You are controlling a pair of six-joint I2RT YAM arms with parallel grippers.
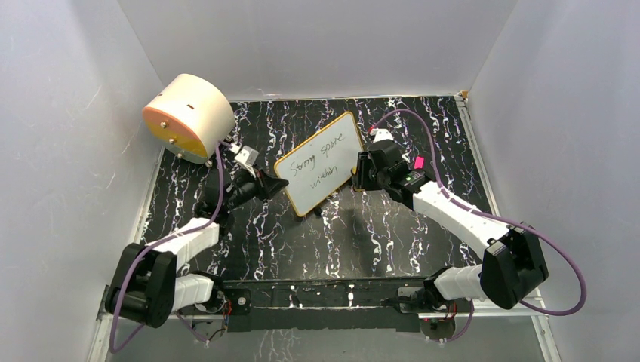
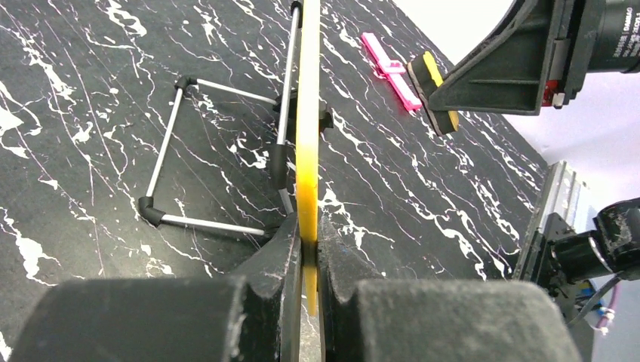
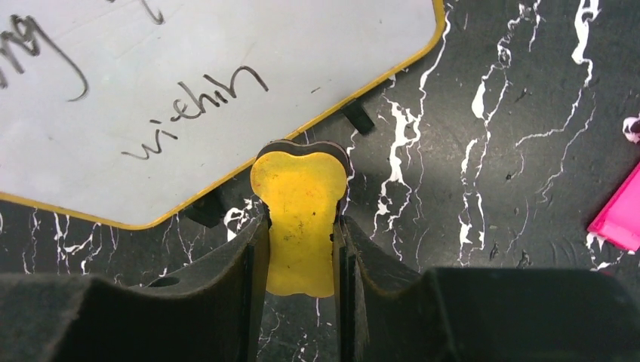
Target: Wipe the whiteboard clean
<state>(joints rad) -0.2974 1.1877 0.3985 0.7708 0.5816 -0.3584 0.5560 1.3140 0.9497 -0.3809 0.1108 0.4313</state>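
Bracing the whiteboard [image 1: 321, 162] on its stand [image 2: 151, 212], mid-tabletop [image 1: 377, 234]: L gripper [image 2: 308, 249] clamped on its 9 o'clock edge, R gripper [image 3: 302, 245] pinching yellow eraser [image 3: 300, 196] at 3 o'clock. Writing intact; next, press eraser flat & sweep.

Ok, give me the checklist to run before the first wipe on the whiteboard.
1. Left gripper clamped on the whiteboard rim: ok.
2. Right gripper shut on the eraser: ok.
3. Handwriting present on the face turned toward the eraser: ok.
4. Eraser pad pressed against the board face: not ok; the left wrist view shows a gap between them.
5. Board seated firmly on its wire stand: cannot tell.
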